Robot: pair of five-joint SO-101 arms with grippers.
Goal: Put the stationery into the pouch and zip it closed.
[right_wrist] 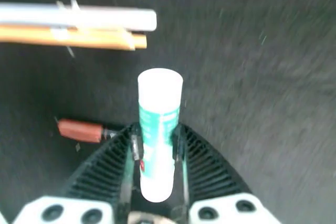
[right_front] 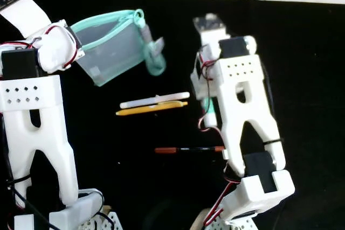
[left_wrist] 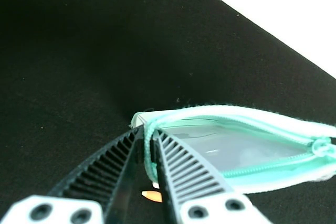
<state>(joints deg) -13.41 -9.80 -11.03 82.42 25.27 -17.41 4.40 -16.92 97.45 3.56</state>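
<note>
While the left gripper has its jaws pinched on a corner of the clear, mint-trimmed pouch, which fans out beyond their tips, the right gripper jaws clamp a white, green-labelled glue stick that pokes out past them.

- You had an open lane of bare table between the pouch and the pens.
- The white pen and yellow pen lay touching, forming one bar. The thin pen lay apart, nearer the arm bases.
- Your right arm stood just beside all three pens' ends and blocked that side.
- The glue stick jutted past the right gripper.
- The left gripper pinched the pouch's corner, and its mouth gaped wide open.
</note>
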